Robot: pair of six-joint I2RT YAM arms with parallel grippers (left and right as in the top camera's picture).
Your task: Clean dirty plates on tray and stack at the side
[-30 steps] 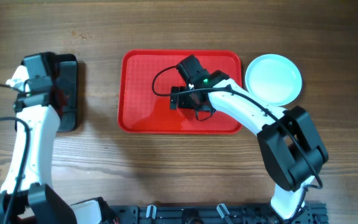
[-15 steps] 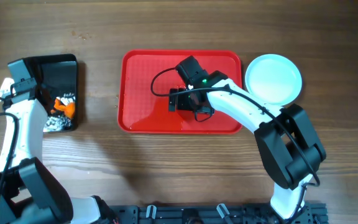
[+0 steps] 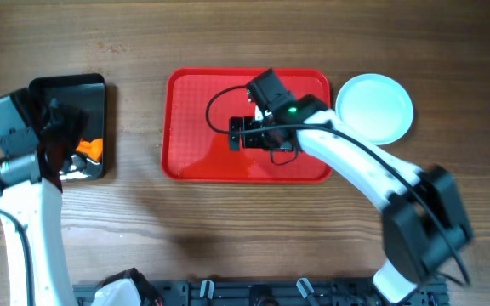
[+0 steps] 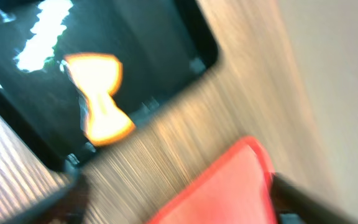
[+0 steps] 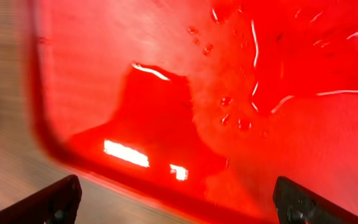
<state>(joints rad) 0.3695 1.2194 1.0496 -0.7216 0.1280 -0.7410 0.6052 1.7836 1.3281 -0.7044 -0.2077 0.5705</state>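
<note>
Your right hand (image 5: 182,204) hangs open over the tray (image 3: 194,93); your left hand (image 3: 62,136) is open above the black bin (image 3: 92,89).

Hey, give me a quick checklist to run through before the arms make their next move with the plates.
1. Red tray free of plates: ok.
2. Plates stacked beside the tray: ok; count cannot tell.
3. Right hand empty: ok, open over the tray.
4. Left hand empty: ok, open by the black bin.
5. Tray dry: not ok, droplets show.
</note>
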